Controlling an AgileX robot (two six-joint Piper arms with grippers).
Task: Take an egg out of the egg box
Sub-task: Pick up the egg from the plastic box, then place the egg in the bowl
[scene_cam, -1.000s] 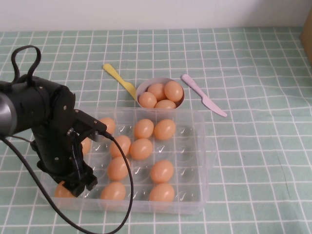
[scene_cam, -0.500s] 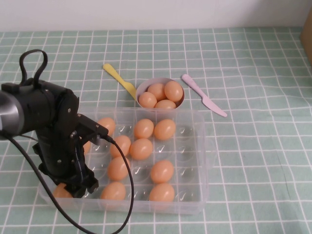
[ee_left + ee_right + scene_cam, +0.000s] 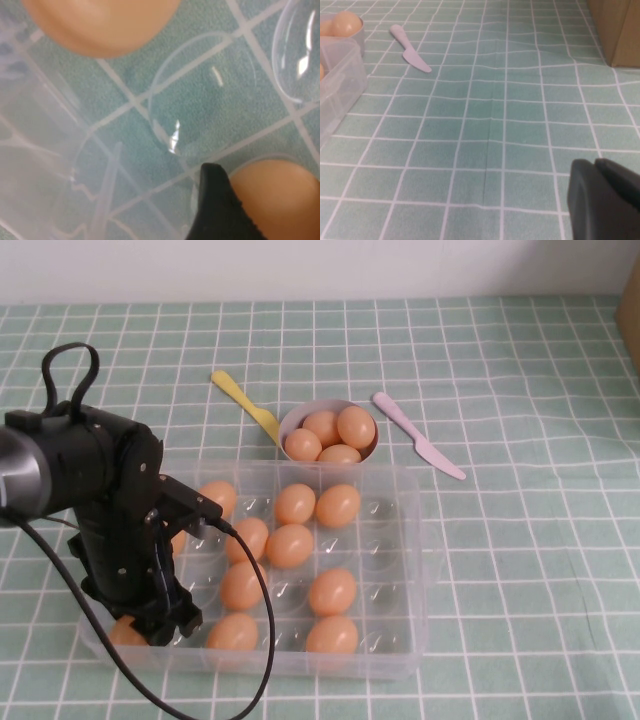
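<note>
The clear egg box lies at the table's front middle with several orange-tan eggs in its wells. My left gripper is down in the box's front-left corner, over the egg there. In the left wrist view one black fingertip presses against that egg; the other finger is out of frame. The egg still sits in its well. Another egg lies beyond an empty well. My right gripper is shut and empty above the bare cloth, out of the high view.
A pale bowl holding several eggs stands behind the box, with a yellow spoon to its left and a pink knife to its right. A wooden box stands at the far right. The left arm's cable hangs over the box.
The left arm sank lower into the box's front-left corner a second ago and has held still for the last half second. The eggs have not moved.
</note>
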